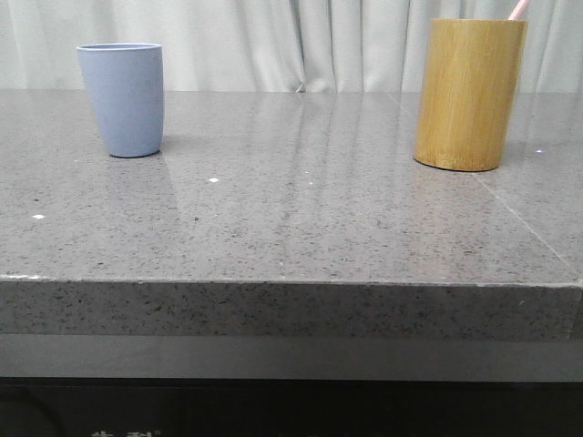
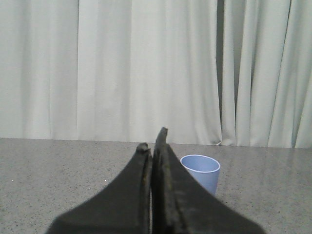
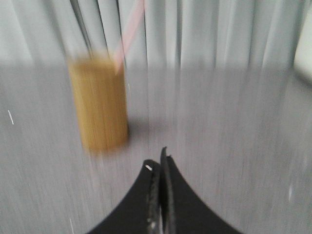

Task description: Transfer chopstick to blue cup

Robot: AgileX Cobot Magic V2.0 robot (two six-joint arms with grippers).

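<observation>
The blue cup (image 1: 121,98) stands upright at the far left of the grey table (image 1: 291,228). A pale pink chopstick (image 1: 517,9) leans out of the wooden cylinder (image 1: 467,93) at the far right. In the left wrist view my left gripper (image 2: 152,141) is shut with nothing in it, and the blue cup (image 2: 201,171) sits beyond it, slightly to one side. In the blurred right wrist view my right gripper (image 3: 160,158) is shut and empty, well short of the wooden cylinder (image 3: 99,102) with the chopstick (image 3: 127,36) slanting up from it.
Pale curtains (image 1: 273,41) hang behind the table. The table's front edge (image 1: 291,282) runs across the front view. A seam (image 1: 519,214) crosses the tabletop near the wooden cylinder.
</observation>
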